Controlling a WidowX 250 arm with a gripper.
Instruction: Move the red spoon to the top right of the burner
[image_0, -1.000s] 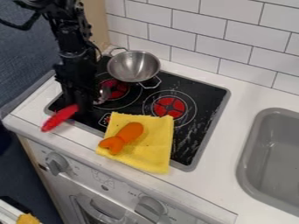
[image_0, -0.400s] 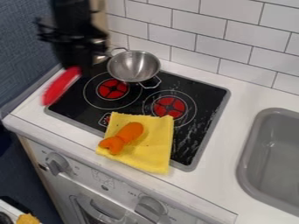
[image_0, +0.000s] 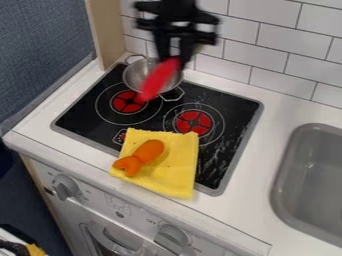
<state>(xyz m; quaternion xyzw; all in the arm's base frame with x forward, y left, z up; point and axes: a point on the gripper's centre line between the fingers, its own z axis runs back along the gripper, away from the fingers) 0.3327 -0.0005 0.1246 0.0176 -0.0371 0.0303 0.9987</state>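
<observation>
One red spoon is pinched in the black gripper, blurred, its red handle slanting down and to the left from the fingertips, in front of the metal pot. The pot, with its wire handles, sits at the back of the black cooktop, just below and left of the gripper in the view. Lower still are two red burners, the left burner below and left of the gripper, the right burner below and slightly right. Farther below the gripper, an orange toy lies on a yellow cloth. The grey sink is well apart, low and to the right.
</observation>
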